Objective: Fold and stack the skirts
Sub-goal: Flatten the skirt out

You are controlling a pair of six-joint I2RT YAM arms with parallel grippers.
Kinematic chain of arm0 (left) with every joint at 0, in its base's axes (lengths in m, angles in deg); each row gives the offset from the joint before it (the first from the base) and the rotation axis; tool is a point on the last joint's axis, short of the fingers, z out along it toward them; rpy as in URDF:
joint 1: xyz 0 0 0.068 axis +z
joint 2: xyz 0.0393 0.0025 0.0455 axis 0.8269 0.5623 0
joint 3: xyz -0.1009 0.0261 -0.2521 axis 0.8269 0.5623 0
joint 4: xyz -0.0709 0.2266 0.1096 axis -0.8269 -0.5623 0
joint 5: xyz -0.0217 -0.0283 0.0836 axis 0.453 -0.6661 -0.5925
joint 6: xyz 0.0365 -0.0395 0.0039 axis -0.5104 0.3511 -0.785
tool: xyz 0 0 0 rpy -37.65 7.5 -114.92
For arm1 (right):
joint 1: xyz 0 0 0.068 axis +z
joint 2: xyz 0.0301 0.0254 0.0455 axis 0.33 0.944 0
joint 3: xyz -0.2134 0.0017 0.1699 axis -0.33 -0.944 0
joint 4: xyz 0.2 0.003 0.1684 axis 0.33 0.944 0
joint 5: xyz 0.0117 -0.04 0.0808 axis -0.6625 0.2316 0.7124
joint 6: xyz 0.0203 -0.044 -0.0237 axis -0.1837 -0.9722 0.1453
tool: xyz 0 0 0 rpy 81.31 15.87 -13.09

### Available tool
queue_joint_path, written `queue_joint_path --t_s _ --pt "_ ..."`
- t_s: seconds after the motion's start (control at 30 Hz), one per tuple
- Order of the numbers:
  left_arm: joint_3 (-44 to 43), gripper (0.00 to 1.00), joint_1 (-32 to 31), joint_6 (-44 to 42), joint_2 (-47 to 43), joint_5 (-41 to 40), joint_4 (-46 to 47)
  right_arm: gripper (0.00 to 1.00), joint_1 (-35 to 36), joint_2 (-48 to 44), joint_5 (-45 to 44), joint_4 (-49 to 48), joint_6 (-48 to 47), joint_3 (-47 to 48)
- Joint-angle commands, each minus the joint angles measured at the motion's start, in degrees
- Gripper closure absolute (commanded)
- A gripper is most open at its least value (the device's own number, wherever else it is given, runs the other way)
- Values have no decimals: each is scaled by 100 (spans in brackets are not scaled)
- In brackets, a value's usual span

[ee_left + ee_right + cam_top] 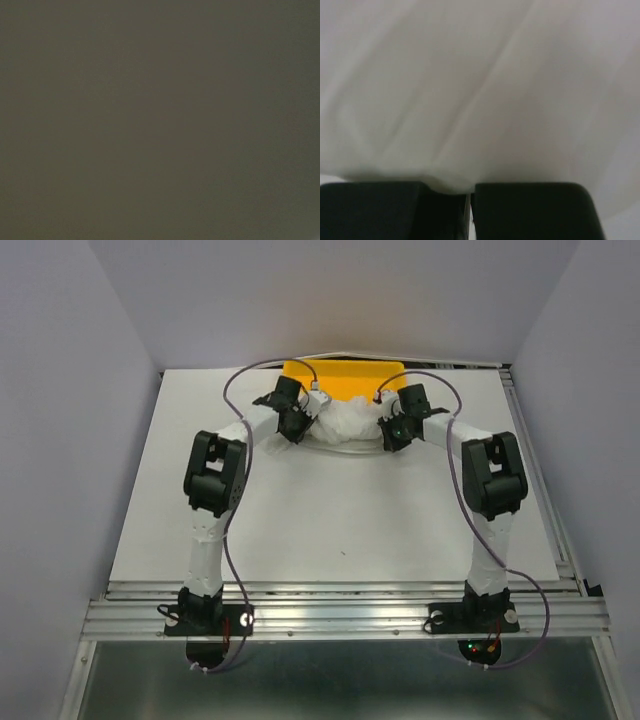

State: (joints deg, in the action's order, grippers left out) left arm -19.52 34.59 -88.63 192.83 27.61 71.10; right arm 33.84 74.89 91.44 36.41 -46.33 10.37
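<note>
White, crumpled skirts (345, 422) sit in one bundle at the near edge of the yellow tray (344, 374); I judge nothing folded or stacked yet. The right gripper (471, 187) is closed, pinching fabric. The left gripper (297, 426) is closed at the bundle; its hold is hidden.

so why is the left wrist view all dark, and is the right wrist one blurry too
Left wrist: a flat dark field, nothing readable, lens likely covered. Right wrist: white skirt fills it, soft and out of focus. Top external: evenly lit, sharp.
</note>
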Motion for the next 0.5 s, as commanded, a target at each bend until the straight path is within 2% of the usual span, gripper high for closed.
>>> queue_joint_path --t_s 0.0,0.03,0.07,0.1,0.13,0.17,0.2,0.23,0.3,0.33,0.47 --pt "-2974 100 431 323 1669 -972 -1122 99 -234 1341 -1136 410 85 1974" --pt "-3537 100 606 447 1788 -893 -1439 99 -235 1371 -1110 629 -28 2474" --pt "-3891 100 668 535 1746 -631 -1894 99 -235 1250 -1049 1040 -90 2453" --pt "-3573 100 678 562 1032 -463 -1925 99 -235 970 -788 1123 -143 2209" --pt "-2029 100 669 545 433 -226 -1421 99 -235 -16 -620 1019 -196 1206" --pt "-1074 100 634 527 -304 -128 -1007 99 -235 -591 -479 914 -170 657" --pt "-212 100 590 405 -1668 -49 -620 99 -235 -1145 -338 834 -179 147" --pt "1163 100 520 273 -2187 -40 -163 99 -235 -1943 -302 868 -240 -520" --pt "2008 100 195 1 -2901 -258 -106 99 -69 -2284 -345 1079 -337 -973" --pt "2438 100 64 -209 -2886 -425 -228 99 -68 -2267 -380 1071 -450 -1314" --pt "2706 100 45 -203 -1853 -374 -326 99 -15 -1557 -557 614 -548 -1844"
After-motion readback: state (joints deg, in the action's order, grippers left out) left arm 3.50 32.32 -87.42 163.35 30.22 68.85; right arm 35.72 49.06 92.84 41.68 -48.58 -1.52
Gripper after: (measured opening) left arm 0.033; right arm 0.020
